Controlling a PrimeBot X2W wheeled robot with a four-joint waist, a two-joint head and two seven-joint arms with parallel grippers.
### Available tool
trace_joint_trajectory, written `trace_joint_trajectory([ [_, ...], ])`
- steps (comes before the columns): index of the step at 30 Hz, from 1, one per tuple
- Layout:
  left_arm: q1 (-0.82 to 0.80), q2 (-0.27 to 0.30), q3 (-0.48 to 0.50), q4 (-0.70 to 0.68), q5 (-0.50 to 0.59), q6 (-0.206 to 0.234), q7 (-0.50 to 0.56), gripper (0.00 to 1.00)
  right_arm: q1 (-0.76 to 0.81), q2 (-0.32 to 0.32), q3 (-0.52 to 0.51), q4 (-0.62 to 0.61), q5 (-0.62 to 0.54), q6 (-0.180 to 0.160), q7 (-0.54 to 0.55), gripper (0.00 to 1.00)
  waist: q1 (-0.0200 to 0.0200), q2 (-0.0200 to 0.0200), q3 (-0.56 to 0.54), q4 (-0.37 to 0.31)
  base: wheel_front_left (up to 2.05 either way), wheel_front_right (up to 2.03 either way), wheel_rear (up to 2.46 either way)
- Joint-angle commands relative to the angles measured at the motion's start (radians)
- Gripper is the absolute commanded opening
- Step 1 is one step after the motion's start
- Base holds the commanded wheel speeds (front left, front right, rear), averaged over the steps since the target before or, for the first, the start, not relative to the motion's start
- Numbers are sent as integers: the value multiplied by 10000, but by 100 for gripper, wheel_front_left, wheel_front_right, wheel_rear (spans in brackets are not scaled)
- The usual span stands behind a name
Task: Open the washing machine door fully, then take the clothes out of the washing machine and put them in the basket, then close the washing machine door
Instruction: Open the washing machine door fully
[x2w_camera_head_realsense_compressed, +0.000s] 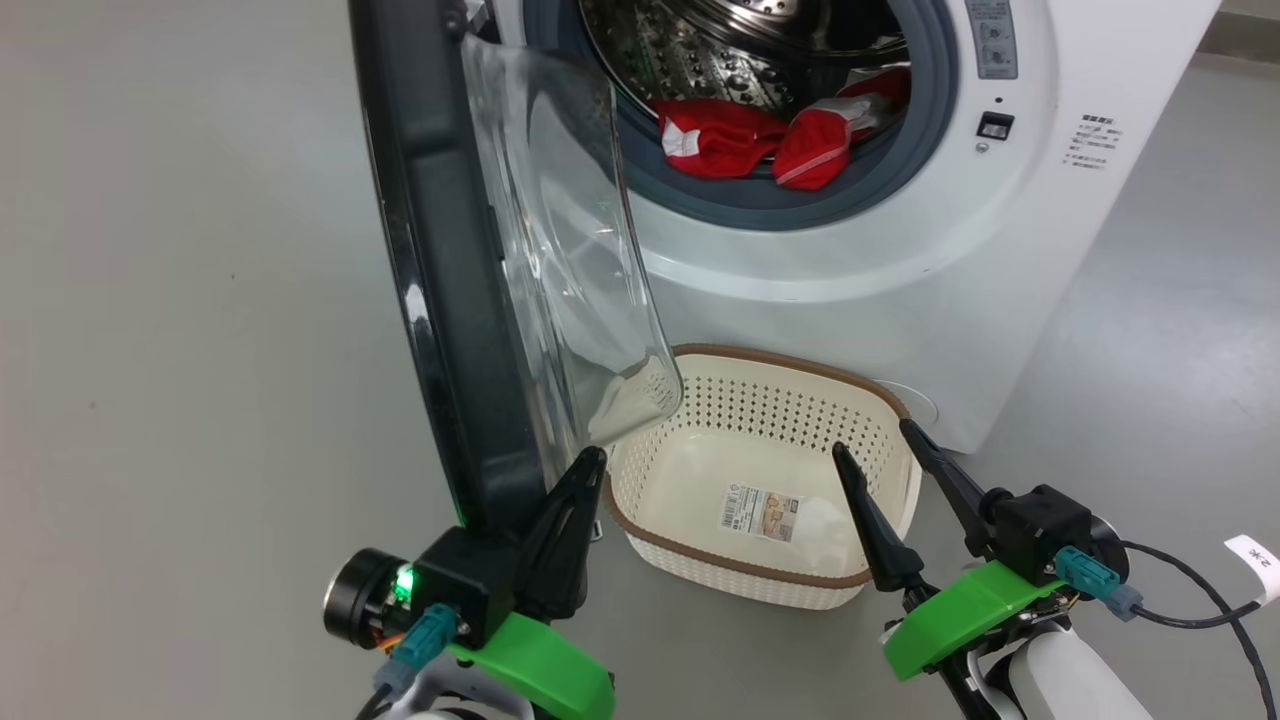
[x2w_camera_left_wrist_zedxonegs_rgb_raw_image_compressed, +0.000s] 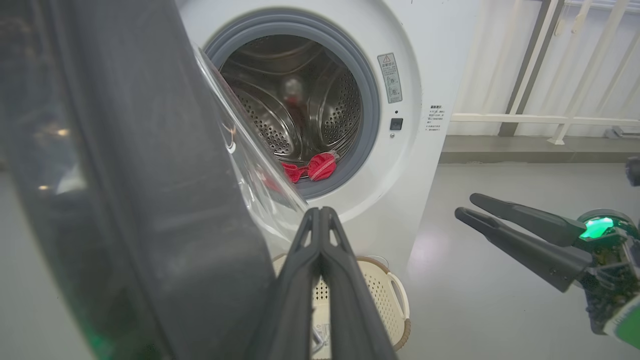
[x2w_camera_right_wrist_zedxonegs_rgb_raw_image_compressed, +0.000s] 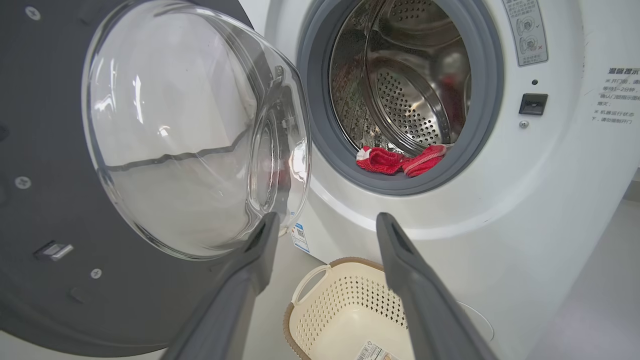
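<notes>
**Door open; red clothes in drum; basket on floor**

The washing machine door (x2w_camera_head_realsense_compressed: 440, 270) is seen swung out on its left-hand hinge, standing almost edge-on to the head camera. Its clear glass bowl (x2w_camera_head_realsense_compressed: 560, 250) bulges to the right, above the left end of the basket (x2w_camera_head_realsense_compressed: 740, 410). The washing machine (x2w_camera_head_realsense_compressed: 900, 260) stands at the far side of the grey floor (x2w_camera_head_realsense_compressed: 180, 300), with the steel drum (x2w_camera_head_realsense_compressed: 700, 50) exposed inside the grey gasket (x2w_camera_head_realsense_compressed: 930, 130).

The clothes (x2w_camera_head_realsense_compressed: 760, 140), red with white trim, are bunched at the near bottom lip of the drum, partly resting on the gasket.

The basket is set on the floor just in front of the machine, below the door opening. A label sticker (x2w_camera_head_realsense_compressed: 762, 512) is noted on its bottom.

The left gripper (x2w_camera_head_realsense_compressed: 593, 458) is held low at the near edge of the door, just beside the rim and bowl, fingers pressed together with nothing between them. Contact with the door cannot be told.

The right gripper (x2w_camera_head_realsense_compressed: 872, 438) is held over the right end of the basket, fingers spread wide apart and empty, pointing towards the drum.

A white railing (x2w_camera_left_wrist_zedxonegs_rgb_raw_image_compressed: 530, 65) is seen far right in the left wrist view.
</notes>
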Motion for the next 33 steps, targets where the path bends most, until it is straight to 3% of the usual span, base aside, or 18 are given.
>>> trace_joint_trajectory([
  [1,-64,179,493,-118,-52,174,-54,0,-330,64,232,-203,-8,37,-91,100,0,0,28,85,0,0,0],
  [33,332,1161,1667,-347,-278,1058,-30,0,-360,64,638,62,-143,37,-92,100,0,0,74,1246,0,0,0],
])
